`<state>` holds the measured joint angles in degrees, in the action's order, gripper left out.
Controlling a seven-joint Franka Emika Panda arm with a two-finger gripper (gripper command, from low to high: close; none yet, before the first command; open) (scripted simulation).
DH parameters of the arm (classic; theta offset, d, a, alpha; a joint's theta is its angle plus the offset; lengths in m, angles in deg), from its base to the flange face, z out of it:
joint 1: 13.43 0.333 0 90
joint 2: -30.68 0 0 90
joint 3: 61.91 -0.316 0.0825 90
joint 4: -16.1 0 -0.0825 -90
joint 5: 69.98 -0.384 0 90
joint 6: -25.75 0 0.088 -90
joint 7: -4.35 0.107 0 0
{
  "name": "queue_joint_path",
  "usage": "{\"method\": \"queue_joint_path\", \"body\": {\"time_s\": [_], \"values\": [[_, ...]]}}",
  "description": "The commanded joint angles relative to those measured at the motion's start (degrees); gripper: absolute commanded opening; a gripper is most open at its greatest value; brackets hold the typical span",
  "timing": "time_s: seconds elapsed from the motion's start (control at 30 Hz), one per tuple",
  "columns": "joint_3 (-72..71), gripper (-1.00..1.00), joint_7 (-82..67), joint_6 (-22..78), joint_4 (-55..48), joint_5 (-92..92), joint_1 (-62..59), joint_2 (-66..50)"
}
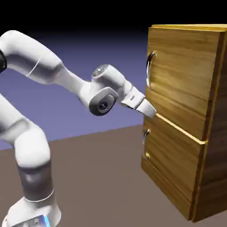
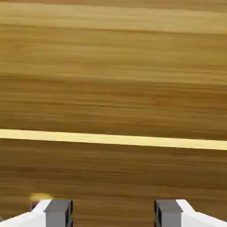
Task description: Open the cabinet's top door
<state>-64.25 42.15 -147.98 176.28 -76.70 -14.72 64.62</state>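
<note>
Above gripper (image 1: 150,111): top door (image 1: 181,62) handle (image 1: 150,71).

My arm (image 1: 40,66) is glossy white with grey joint bands, a round grey wrist cap (dark-centred), and small grey fingertips (image 2: 57,213)

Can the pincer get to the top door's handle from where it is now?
Probably yes. The pincer is open and empty, close to the cabinet front near the seam between the doors. The handle sits just above it with nothing between, so it needs to rise.
</note>
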Motion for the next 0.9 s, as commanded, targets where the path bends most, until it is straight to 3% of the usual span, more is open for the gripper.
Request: {"method": "queue_joint_path", "body": {"time_s": [0.0, 0.87], "values": [[-0.9, 0.00, -1.7, 0.1, -0.3, -2.5, -0.7, 0.5], [-23.4, 0.00, -46.6, 2.8, -8.2, -67.3, -19.7, 12.9]]}}
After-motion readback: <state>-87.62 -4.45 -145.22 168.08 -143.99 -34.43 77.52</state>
